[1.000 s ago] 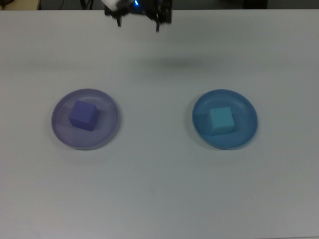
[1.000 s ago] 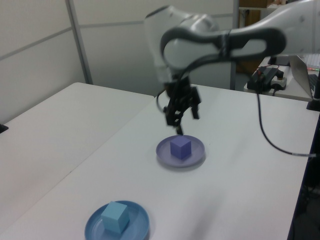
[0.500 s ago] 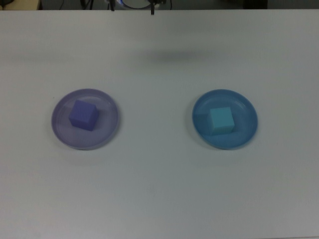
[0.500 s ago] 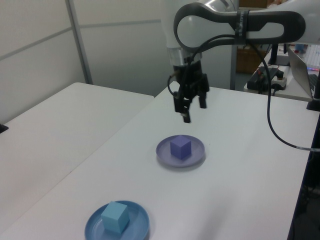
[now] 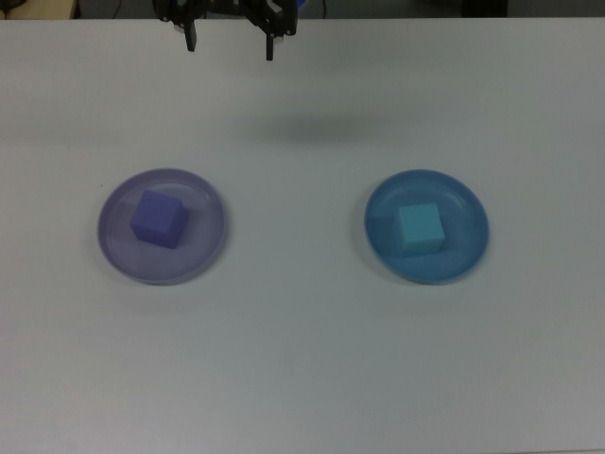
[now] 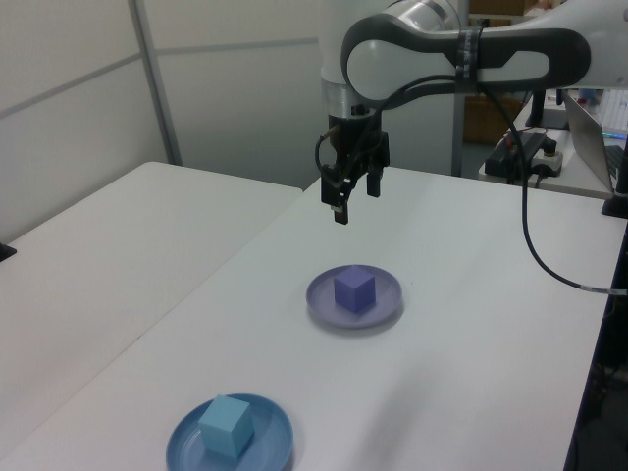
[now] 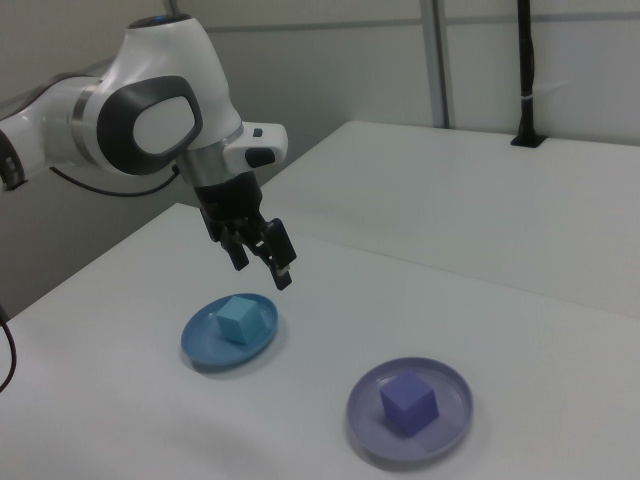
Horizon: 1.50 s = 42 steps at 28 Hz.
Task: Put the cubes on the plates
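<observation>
1. My end effector (image 6: 351, 197) hangs high over the bench (image 5: 302, 378), its two fingers spread apart with nothing between them. I judge this an idle, clear-of-everything pose, since neither cube needs lifting.
2. The purple-blue cube (image 5: 157, 218) sits on the lavender plate (image 5: 203, 255), on the top view's left. It rests a little off the plate's middle but well inside the rim, so I judge it will not slide off.
3. The light teal cube (image 5: 420, 228) sits on the blue plate (image 5: 468, 255), on the top view's right, close to the plate's centre.
4. The plates lie well apart on the bench, each holding one cube, and each cube roughly matches its plate's colour. By my reading, the task looks finished.
5. Both cubes look matte and soft-edged, of equal size, each far smaller than its plate.
6. The plates are round, shallow and rimmed, slightly glossy and of equal size.
</observation>
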{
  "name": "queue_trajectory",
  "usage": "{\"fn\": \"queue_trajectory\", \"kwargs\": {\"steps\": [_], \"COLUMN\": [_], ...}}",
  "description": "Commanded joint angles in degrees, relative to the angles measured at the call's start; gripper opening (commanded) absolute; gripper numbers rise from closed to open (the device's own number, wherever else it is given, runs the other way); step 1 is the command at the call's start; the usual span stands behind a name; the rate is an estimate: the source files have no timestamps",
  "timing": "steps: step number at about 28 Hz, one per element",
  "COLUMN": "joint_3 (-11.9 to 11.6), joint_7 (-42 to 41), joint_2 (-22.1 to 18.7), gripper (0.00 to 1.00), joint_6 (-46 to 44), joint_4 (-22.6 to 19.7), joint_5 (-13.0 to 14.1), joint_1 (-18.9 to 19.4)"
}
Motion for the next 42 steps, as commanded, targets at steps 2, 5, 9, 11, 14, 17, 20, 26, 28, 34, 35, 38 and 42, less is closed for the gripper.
{"fn": "queue_trajectory", "kwargs": {"steps": [2,5,9,11,14,17,20,26,28,34,35,38,42], "joint_3": [0.25,0.25,0.34,0.34,0.25,0.17,-0.10,-0.01,-0.01,-0.01,-0.10,-0.10,-0.27], "joint_7": [-0.86,-0.86,-0.68,-0.68,-0.59,-0.50,-0.59,-0.59,-0.59,-0.50,-0.50,-0.50,-0.50], "joint_2": [-0.88,-0.79,-0.62,-0.53,-0.53,-0.70,-0.97,-0.79,-0.79,-0.88,-0.88,-0.88,-0.79], "gripper": [1.00,1.00,1.00,1.00,1.00,1.00,1.00,1.00,1.00,1.00,1.00,1.00,1.00], "joint_6": [1.92,1.92,1.83,1.83,1.74,1.30,1.21,1.12,1.12,1.12,1.12,1.12,1.12], "joint_4": [-2.34,-2.16,-1.99,-1.72,-1.55,-1.55,-1.46,-1.11,-1.11,-1.11,-1.11,-1.11,-0.84], "joint_5": [-2.25,-2.25,-1.73,-1.46,-1.20,0.37,1.09,1.18,1.18,1.35,1.44,1.61,1.88], "joint_1": [0.67,0.67,0.67,0.67,0.58,0.49,0.14,0.49,0.49,0.49,0.49,0.40,0.40]}}
